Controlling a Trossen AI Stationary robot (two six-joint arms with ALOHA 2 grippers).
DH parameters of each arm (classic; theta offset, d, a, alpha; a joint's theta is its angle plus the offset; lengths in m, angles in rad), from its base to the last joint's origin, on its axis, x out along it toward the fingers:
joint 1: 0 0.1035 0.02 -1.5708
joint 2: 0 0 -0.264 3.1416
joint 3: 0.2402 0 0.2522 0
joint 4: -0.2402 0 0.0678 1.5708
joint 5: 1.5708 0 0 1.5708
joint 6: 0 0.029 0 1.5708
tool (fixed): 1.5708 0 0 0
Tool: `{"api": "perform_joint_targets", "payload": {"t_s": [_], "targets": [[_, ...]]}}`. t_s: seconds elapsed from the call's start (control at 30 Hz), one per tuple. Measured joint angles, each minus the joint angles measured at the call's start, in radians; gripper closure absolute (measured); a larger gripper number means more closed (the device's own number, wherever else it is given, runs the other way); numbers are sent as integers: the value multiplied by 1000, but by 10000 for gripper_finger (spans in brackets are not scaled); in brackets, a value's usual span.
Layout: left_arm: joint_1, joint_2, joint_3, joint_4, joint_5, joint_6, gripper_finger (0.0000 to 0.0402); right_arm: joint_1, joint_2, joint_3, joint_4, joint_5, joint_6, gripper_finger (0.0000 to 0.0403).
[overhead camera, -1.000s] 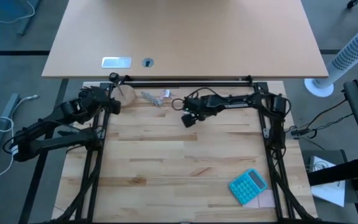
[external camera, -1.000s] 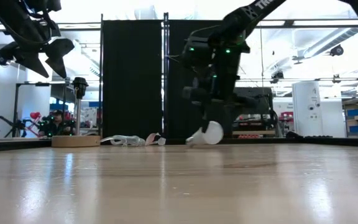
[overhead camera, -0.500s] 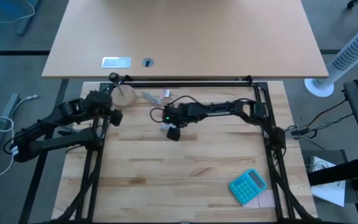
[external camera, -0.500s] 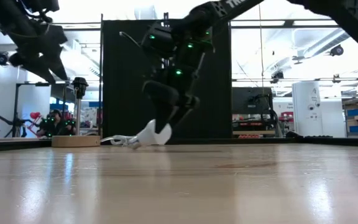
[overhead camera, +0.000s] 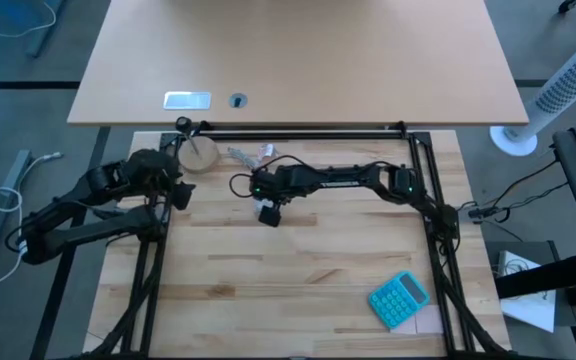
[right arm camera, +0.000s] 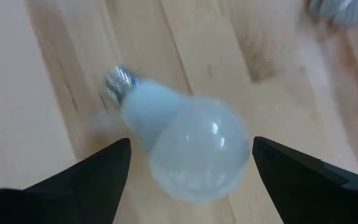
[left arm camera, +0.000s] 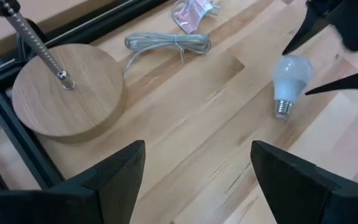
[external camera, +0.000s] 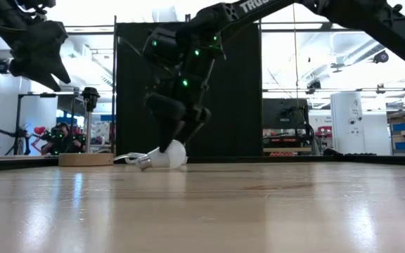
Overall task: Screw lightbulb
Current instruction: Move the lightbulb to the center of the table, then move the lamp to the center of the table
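Between the spread fingers of the right gripper (right arm camera: pixel 185 165), the lightbulb (right arm camera: pixel 179 146) lies on its side on the table (overhead camera: pixel 298 270), not clamped. Nothing screwed yet; the wooden base (left arm camera: pixel 67 93) sits apart. Right arm reaches low over the bulb. Left gripper (left arm camera: pixel 194 174) hovers open, empty, near the base.

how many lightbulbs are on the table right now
1. The lightbulb lies on its side on the wooden table, between the open fingers of the right pincer, apart from the wooden disc. None other shows.
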Motion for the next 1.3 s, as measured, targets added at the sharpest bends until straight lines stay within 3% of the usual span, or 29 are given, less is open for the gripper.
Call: {"api": "perform_joint_targets", "payload": {"t_s": [0.23, 0.5, 0.67, 0.87, 1.1, 1.2, 1.3], "targets": [[0, -30, 31, -22, -23, -44, 118, -1, -76, 6, -69, -1, 29, 68], [0, -66, 36, -5, -276, -235, 118, -32, -225, 4, -44, 22, 103, 68], [0, -170, -15, 171, -346, -157, 118, -57, -312, 3, -32, 161, 98, 68], [0, -313, -173, 332, -361, -113, 118, -68, -405, -15, -25, 266, 95, 69], [0, -290, -384, 663, -372, 76, 118, -65, -428, -18, -22, 290, 107, 69], [0, -243, -457, 814, -443, 62, 118, -62, -427, -18, -23, 290, 106, 70], [0, -202, -506, 879, -638, 26, 118, -58, -427, -18, -47, 290, 107, 69]]}}
